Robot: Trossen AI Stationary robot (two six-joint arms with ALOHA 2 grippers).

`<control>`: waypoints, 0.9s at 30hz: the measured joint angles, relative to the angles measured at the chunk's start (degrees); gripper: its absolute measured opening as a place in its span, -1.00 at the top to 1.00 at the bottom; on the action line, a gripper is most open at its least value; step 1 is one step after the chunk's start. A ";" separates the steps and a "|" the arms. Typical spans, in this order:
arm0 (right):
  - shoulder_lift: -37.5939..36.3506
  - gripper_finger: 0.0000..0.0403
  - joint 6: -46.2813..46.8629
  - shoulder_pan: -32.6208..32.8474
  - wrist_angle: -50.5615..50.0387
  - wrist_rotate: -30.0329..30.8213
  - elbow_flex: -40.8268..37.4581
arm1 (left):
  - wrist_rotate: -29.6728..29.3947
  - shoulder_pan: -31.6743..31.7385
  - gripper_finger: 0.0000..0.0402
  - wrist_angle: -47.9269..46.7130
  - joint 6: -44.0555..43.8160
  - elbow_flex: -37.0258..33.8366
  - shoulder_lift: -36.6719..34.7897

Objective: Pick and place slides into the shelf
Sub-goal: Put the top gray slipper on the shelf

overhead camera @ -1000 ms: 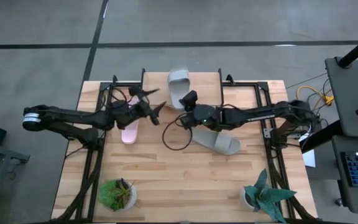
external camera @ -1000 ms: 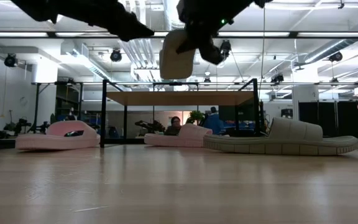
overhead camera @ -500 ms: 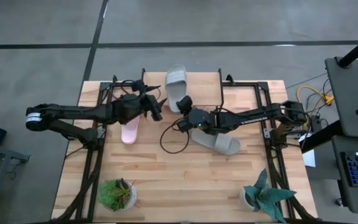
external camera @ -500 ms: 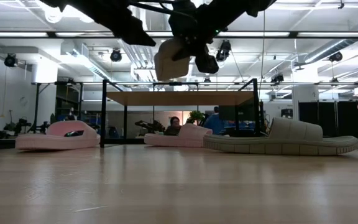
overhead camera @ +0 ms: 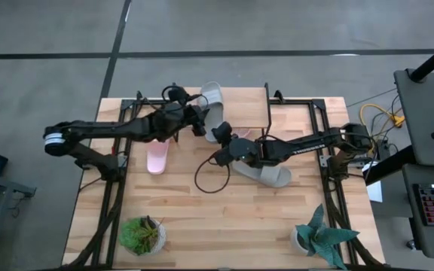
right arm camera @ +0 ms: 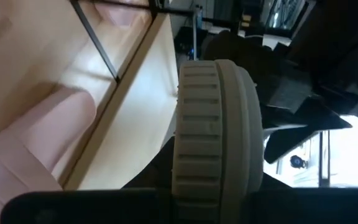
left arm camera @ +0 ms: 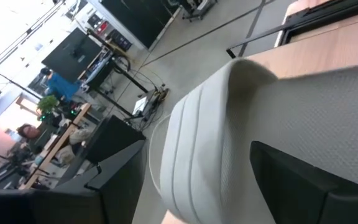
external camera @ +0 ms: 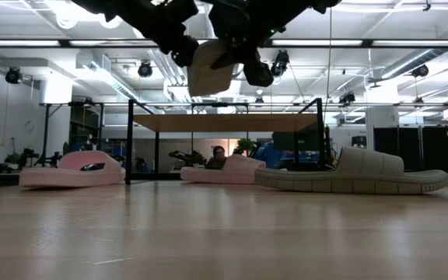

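Observation:
A pale grey slide (overhead camera: 211, 102) hangs in the air above the shelf (overhead camera: 251, 105), whose plank top (external camera: 224, 123) stands on thin black legs. My right gripper (overhead camera: 221, 135) is shut on this slide's near end. My left gripper (overhead camera: 199, 123) is open at the slide's left side, its fingers on either side of the strap part (left arm camera: 191, 143). The other grey slide (overhead camera: 266, 173) lies sole down on the table under the right arm. One pink slide (overhead camera: 157, 159) lies left of the shelf. The second pink slide (external camera: 232, 169) lies under the shelf. My right gripper holds the grey slide by its heel end (overhead camera: 218, 129), coming level from the table's right and near side. The slide is lifted clear and shows edge-on with its ribbed sole (right arm camera: 216, 143); my fingers hide the place of contact. My left gripper has one finger (left arm camera: 303, 180) over the slide's footbed (left arm camera: 328, 106). Whether it touches, I cannot tell.
Two potted plants (overhead camera: 142, 235) (overhead camera: 322, 237) stand near the table's near edge. A black cable loop (overhead camera: 209, 177) hangs below the right arm. Black frame rails run along the table's left and right sides. People (external camera: 218, 155) sit in the room beyond the shelf.
My left gripper has moved toward the table's right and far edge, up to the lifted grey slide. My right gripper has drawn a little left and toward the near edge, and the slide in it has shifted left and tipped.

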 joint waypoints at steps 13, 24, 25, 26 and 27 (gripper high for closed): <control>0.00 0.78 -0.72 0.19 1.04 0.53 0.02 | -0.56 0.71 0.29 -0.13 3.05 1.49 1.38; 0.00 0.78 -0.74 0.22 1.33 0.40 0.02 | -0.36 0.67 0.98 0.09 10.14 1.40 1.31; 0.00 0.78 -0.72 0.22 1.35 0.40 0.02 | -0.36 0.67 0.99 0.08 10.17 1.40 1.31; 0.00 0.77 -0.72 0.20 1.36 0.37 0.02 | -0.38 0.69 0.99 0.04 10.30 1.40 1.31; 0.00 0.75 -0.72 0.20 1.36 0.37 0.02 | -0.40 0.71 0.99 0.06 10.43 1.40 1.30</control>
